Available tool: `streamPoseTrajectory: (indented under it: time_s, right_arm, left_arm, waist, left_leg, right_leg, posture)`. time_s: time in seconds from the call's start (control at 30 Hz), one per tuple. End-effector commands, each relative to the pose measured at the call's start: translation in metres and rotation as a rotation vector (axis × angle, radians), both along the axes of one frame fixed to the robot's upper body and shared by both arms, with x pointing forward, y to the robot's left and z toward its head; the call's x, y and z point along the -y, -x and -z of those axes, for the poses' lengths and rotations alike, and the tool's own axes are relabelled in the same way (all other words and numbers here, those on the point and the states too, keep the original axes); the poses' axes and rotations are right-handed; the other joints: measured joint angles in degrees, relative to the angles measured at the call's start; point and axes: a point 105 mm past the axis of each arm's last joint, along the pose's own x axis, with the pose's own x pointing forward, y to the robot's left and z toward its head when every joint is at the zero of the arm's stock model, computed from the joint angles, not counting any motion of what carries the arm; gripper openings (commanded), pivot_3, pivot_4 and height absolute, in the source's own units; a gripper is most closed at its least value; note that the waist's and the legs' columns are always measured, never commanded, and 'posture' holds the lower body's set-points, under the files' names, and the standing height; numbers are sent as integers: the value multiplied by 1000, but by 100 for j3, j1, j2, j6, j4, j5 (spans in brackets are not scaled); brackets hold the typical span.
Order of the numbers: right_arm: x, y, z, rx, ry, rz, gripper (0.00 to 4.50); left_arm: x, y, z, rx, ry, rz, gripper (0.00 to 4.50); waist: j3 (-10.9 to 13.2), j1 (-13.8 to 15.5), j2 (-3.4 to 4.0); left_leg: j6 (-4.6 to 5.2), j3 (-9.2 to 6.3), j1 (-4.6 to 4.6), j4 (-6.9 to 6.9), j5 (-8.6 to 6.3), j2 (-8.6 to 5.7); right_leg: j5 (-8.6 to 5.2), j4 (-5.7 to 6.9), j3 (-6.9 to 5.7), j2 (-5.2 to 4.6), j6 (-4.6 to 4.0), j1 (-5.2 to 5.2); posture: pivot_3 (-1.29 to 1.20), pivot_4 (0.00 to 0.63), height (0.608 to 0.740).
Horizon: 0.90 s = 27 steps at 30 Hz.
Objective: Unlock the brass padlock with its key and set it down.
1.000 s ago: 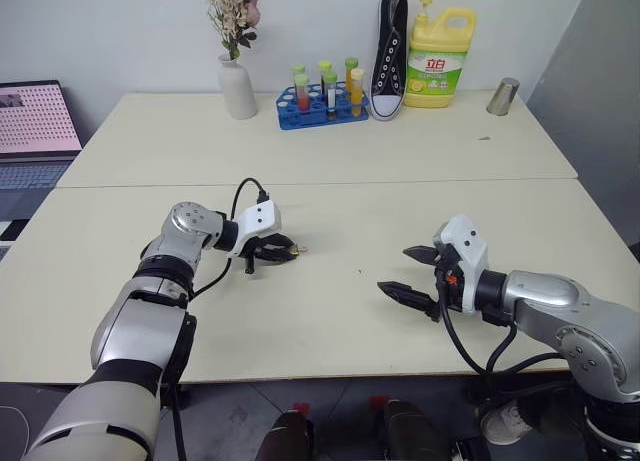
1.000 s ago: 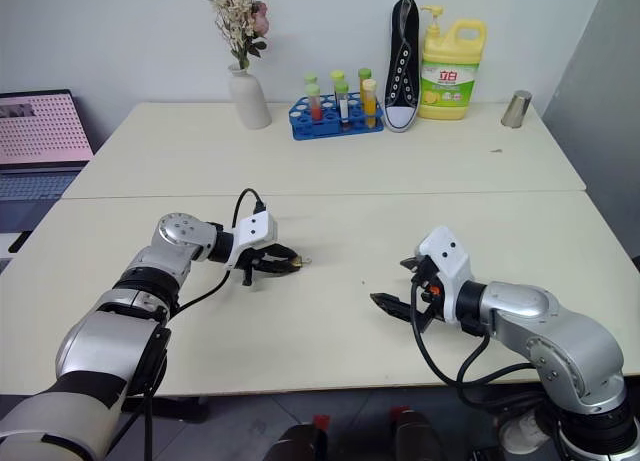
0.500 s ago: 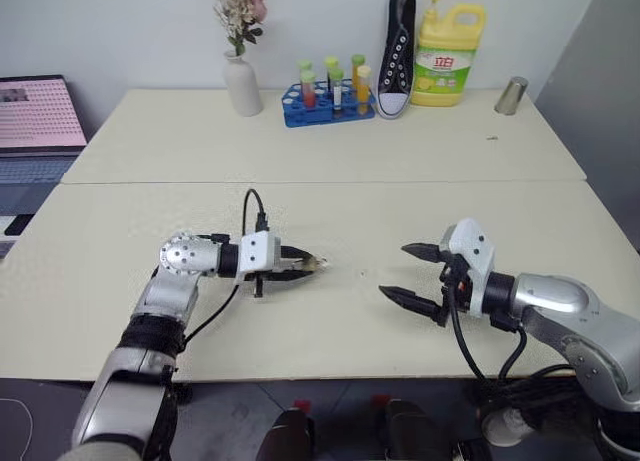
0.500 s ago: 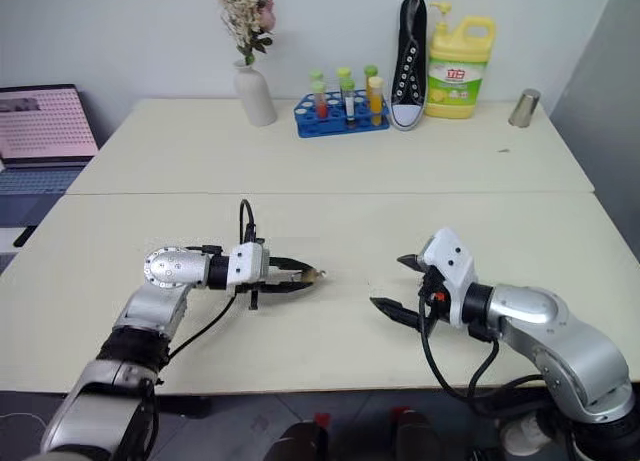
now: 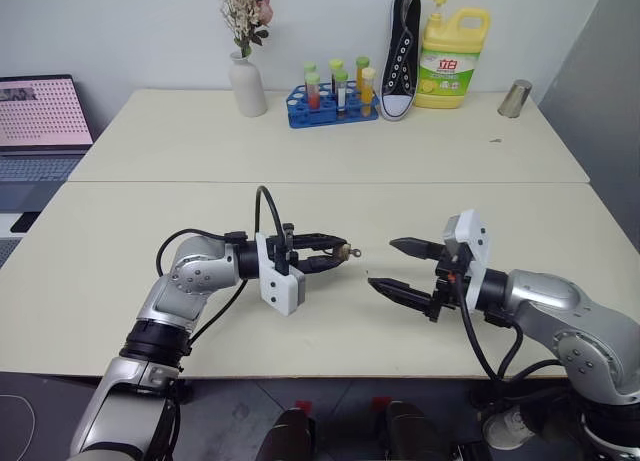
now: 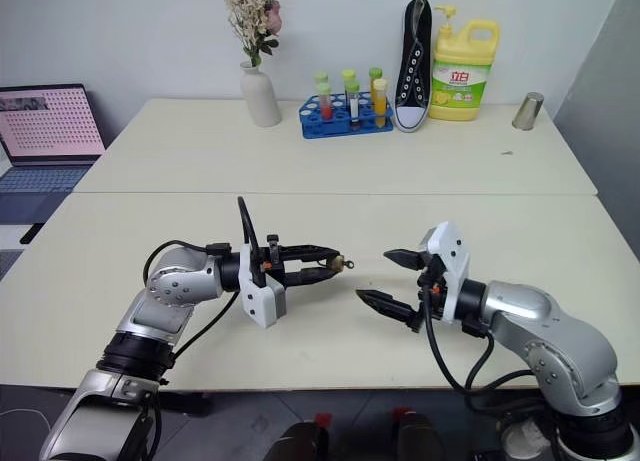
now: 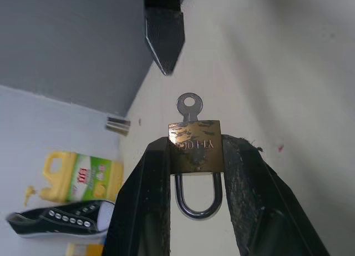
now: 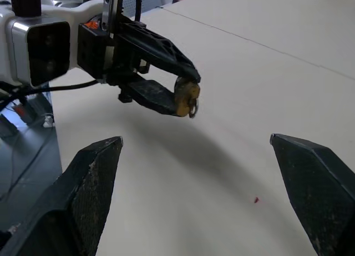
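Holding the brass padlock (image 7: 195, 146) tight between its two black fingers, the left gripper (image 5: 335, 255) keeps it up in the air above the pale surface (image 5: 330, 206), with the key (image 7: 188, 107) sticking out of the lock toward the other arm. The shackle (image 7: 198, 197) sits back between the fingers and looks closed. The right gripper (image 5: 403, 266) is wide open and has nothing in it; it hangs near the key but does not touch it. To do this step well, the right gripper should likely come in slow and straight, close only on the flat round head of the key, and then turn it gently. The left gripper should hold the lock very steady, because the lock is tiny and could slip or twist away. Compared with a second ago, the left arm has lifted the lock up off the surface, pulled it in and rolled it so the key now points at the right gripper. The right gripper has hardly moved and stayed wide open.
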Motion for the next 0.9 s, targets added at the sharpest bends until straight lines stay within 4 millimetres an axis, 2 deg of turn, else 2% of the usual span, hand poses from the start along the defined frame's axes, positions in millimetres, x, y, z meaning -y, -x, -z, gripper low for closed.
streamPoseTrajectory:
  time_s: [0.03,0.33,0.7,0.8,0.9]
  right_arm:
    - [-8,-2,-6,2,-27,-12,4500]
    - [-16,-6,-9,-30,-70,-26,4500]
    - [-17,-4,-10,-48,-70,-37,4500]
    - [-17,-5,-7,-55,-59,-32,3887]
    - [-16,-5,-6,-57,-53,-31,2823]
  left_arm:
    - [5,2,-9,71,37,36,951]
    - [15,6,-9,108,56,86,951]
    - [13,5,-5,112,53,72,951]
    - [14,4,-7,118,59,68,951]
    - [14,4,-7,121,62,67,951]
  waist:
    - [0,1,0]
    - [0,7,0]
    - [0,2,0]
    - [0,2,0]
    - [0,2,0]
  left_leg:
    - [0,-1,0,0,0,0]
    - [0,-3,-2,0,0,-1]
    - [0,-3,-1,0,0,0]
    - [0,-2,-1,0,0,0]
    - [0,-2,-1,0,0,0]
  right_leg:
    - [0,0,0,1,0,0]
    - [0,1,-3,2,0,0]
    - [0,2,-4,3,0,-1]
    - [0,2,-3,4,0,-1]
    - [0,2,-4,4,0,-1]
  posture:
    - [0,150,740]
    - [0,150,740]
    - [0,150,740]
    - [0,150,740]
    - [0,150,740]
